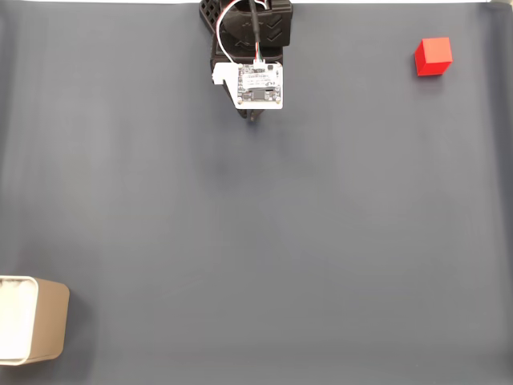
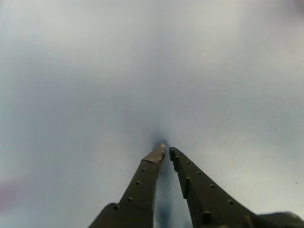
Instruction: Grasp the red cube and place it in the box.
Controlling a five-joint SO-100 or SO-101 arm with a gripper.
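Under the jaws [image 2: 165, 151] I have nothing but the grey desk [image 1: 256, 241], a broad bare sheet that runs out to every edge of the fixed view. My arm [image 1: 250, 48] sits folded at the top centre of that view, its white board facing up, with the jaws pointing down at the desk just below it.

From the jaws, the box [image 1: 50, 319] lies far off, down and to the left in the fixed view, cut by the picture's left edge. I can see its tan wall and a strip of white interior; what shows of the inside looks empty, though part is out of frame.

From the jaws, the red cube [image 1: 434, 56] is well apart to the right in the fixed view, near the top right corner and roughly level with the arm. It rests flat on the desk on its own, touching nothing.

In the wrist view the jaws are drawn together, tips nearly meeting with only a sliver between them, and they hold nothing; they point at blank desk with a small dark shadow at the tips.

My reading is that the task has not started in any real sense. No reach, no grasp, no carry, no drop is done. I judge everything is left: open up, swing right to the cube, close on it, then cross the whole desk to the box.
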